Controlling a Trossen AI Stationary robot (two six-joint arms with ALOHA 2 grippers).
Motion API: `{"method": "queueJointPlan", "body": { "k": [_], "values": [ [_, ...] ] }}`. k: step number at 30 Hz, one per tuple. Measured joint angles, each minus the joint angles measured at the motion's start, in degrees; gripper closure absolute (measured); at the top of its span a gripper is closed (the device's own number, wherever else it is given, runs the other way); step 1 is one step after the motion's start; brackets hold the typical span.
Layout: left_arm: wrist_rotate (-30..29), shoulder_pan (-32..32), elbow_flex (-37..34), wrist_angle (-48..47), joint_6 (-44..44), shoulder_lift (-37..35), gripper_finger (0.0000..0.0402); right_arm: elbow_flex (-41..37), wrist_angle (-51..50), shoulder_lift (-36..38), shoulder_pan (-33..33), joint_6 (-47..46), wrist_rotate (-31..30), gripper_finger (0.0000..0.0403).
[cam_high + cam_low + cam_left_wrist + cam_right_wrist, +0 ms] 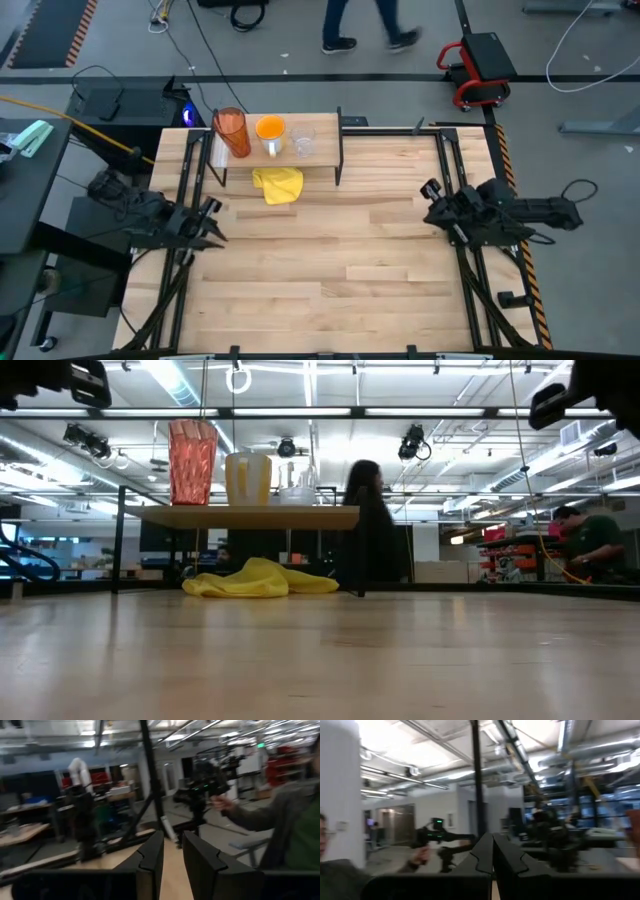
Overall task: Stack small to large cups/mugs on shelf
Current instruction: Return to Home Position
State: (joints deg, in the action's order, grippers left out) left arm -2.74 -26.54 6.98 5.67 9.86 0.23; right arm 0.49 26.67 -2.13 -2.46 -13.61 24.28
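The shelf [320,152] [245,517] stands at the table's far side, left of the middle. On it, from left to right, stand the tall orange-red tumbler [232,131] [192,460], the orange mug [270,130] [248,478] and the small clear cup [303,142] [298,493], each on its base and apart from the others. My left gripper [212,223] [173,857] hovers near the table's left edge, open a little and empty. My right gripper [430,203] [492,851] hovers near the right edge, shut and empty.
A yellow cloth [278,185] [258,580] lies crumpled on the table, at the shelf's near edge. The slatted tabletop [330,260] spreads between the two arms. People stand and walk in the room beyond the table [372,530] [365,25].
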Motion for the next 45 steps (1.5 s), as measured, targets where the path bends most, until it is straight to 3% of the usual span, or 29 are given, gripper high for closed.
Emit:
{"method": "queueJointPlan", "body": {
  "k": [10, 29, 45],
  "values": [
    [1.11, 6.09, 0.00, -2.76, -2.16, 0.11, 0.0314, 0.00, -0.30, -0.02, -7.57, 1.15, 1.08, 0.0391],
    [-0.64, 11.25, 0.02, -19.77, -1.30, 0.12, 0.0312, 0.02, -15.54, -0.04, -7.67, 10.79, 1.06, 0.0391],
    [-0.64, 11.27, 0.02, -20.59, -1.70, 0.13, 0.0320, 0.02, -15.95, -0.04, -7.65, 10.19, 1.06, 0.0391]
  ]
}}
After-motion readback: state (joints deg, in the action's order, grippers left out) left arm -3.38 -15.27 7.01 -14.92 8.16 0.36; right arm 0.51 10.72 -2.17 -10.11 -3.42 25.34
